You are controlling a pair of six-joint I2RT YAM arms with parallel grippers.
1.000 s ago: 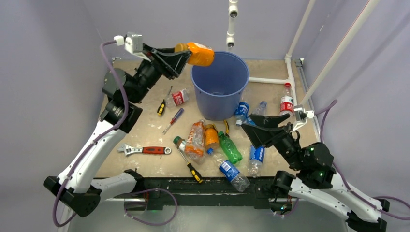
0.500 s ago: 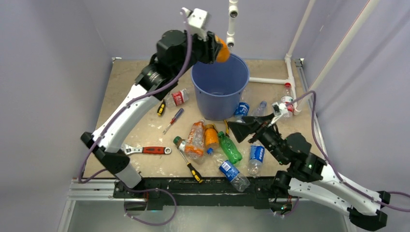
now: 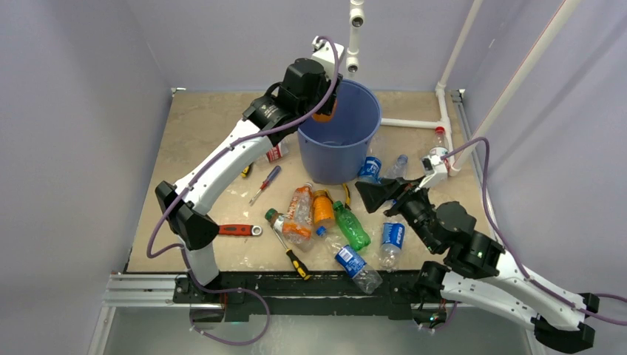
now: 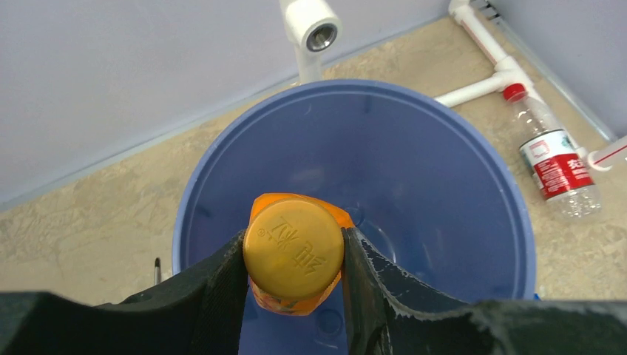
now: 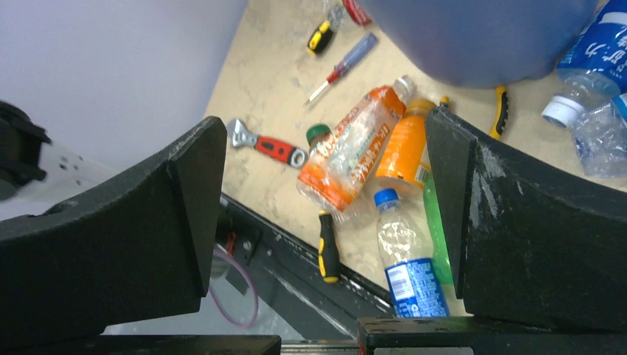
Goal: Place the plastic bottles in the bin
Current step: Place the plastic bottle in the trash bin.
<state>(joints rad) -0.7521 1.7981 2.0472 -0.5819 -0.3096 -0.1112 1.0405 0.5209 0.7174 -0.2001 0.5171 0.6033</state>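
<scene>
The blue bin (image 3: pixel 333 159) stands at the back middle of the table. My left gripper (image 3: pixel 323 112) is over its left rim, pointing more sideways than down, shut on an orange bottle (image 3: pixel 324 115). In the left wrist view the fingers (image 4: pixel 222 288) clamp the bottle's yellow cap (image 4: pixel 293 248) above the bin's inside (image 4: pixel 444 207). My right gripper (image 3: pixel 367 194) is open and empty, right of the bottle pile. In the right wrist view it (image 5: pixel 325 126) hangs above a clear orange-labelled bottle (image 5: pixel 351 151), an orange bottle (image 5: pixel 403 148), a green bottle (image 5: pixel 432 222) and a blue-capped bottle (image 5: pixel 403 259).
More bottles lie near the bin (image 3: pixel 370 168), at the front (image 3: pixel 355 265) (image 3: pixel 392 240) and by the white pipe (image 3: pixel 414 123), one red-labelled (image 4: pixel 554 159). A red-handled wrench (image 3: pixel 236 230) and screwdrivers (image 3: pixel 264 183) (image 3: pixel 292 255) lie at the left and front.
My left arm has swung right with the orange bottle, from left of the bin's rim to over its opening, and turned it. My right gripper has shifted a little left, still open.
</scene>
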